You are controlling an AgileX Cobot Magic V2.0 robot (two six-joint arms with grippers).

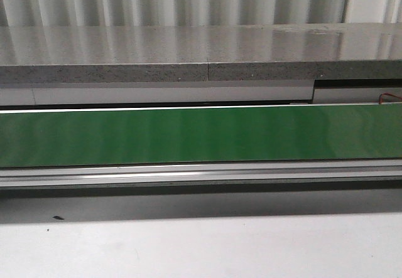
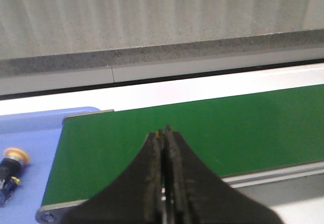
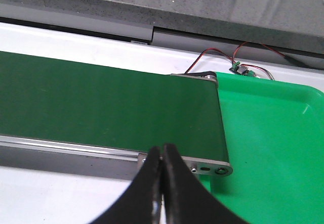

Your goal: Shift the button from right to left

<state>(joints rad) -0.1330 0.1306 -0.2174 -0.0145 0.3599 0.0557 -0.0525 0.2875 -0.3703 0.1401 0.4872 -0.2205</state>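
Observation:
The button (image 2: 11,167), with an orange-yellow cap, black collar and blue base, lies on its side on the pale blue tray (image 2: 35,133), seen only in the left wrist view beside the end of the green belt (image 2: 202,128). My left gripper (image 2: 164,131) is shut and empty, over the belt and apart from the button. My right gripper (image 3: 162,147) is shut and empty, above the belt's front rail near its other end, next to the green tray (image 3: 273,133). Neither gripper shows in the front view.
The green conveyor belt (image 1: 201,133) runs across the front view with a metal rail (image 1: 201,176) in front and a grey stone ledge (image 1: 201,52) behind. Red and black wires with a small board (image 3: 238,67) lie behind the green tray. White tabletop (image 1: 201,246) lies in front.

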